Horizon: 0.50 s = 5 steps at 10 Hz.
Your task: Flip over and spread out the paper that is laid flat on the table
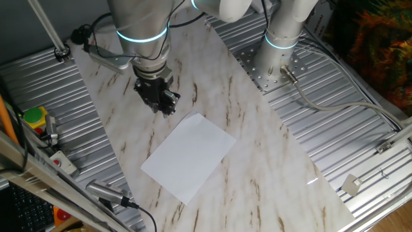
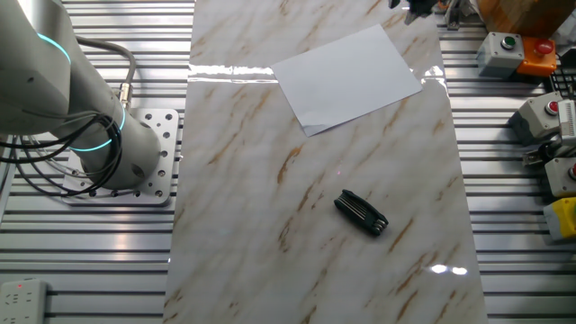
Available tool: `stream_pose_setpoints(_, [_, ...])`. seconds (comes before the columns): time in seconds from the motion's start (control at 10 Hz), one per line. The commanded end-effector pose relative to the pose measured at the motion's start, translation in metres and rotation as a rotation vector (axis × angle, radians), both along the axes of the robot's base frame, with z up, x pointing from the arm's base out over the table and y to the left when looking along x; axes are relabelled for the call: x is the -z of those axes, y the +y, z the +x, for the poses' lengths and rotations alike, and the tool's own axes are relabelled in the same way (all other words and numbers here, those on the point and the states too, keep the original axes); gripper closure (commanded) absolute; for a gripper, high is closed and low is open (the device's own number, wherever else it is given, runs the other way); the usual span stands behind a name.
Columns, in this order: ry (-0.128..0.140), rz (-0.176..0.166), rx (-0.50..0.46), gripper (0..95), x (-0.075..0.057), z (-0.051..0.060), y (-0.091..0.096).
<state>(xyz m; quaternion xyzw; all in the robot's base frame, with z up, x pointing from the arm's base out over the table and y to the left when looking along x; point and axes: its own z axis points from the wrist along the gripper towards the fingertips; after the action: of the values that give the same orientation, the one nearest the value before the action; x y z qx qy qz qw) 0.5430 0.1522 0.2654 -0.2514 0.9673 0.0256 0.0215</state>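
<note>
On table [image 1: 270, 161] | paper [image 1: 188, 156] flat, no writing | tool [image 1: 156, 96] state unclear, holds nothing

— Where is our gripper [image 1: 156, 96]?

— Well above the surface in one fixed view, pointing straight down from our vertical wrist [image 1: 143, 29]. We cannot tell whether its dark fingers meet.

— And our base [image 2: 108, 148]?

— Bolted down, cables trailing.

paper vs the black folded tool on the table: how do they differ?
Colour: the paper is plain white; the black folded tool is dark.
Size: the paper covers far more of the table than the tool.
Form: the paper is a thin flat sheet; the tool is a chunky bar.
Both lie untouched on the marble top.
</note>
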Motion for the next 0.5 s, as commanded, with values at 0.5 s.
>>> stream_pose_setpoints(0.5, [0.003,-0.002,0.071,76.0,-0.0043,-0.0112,-0.0057])
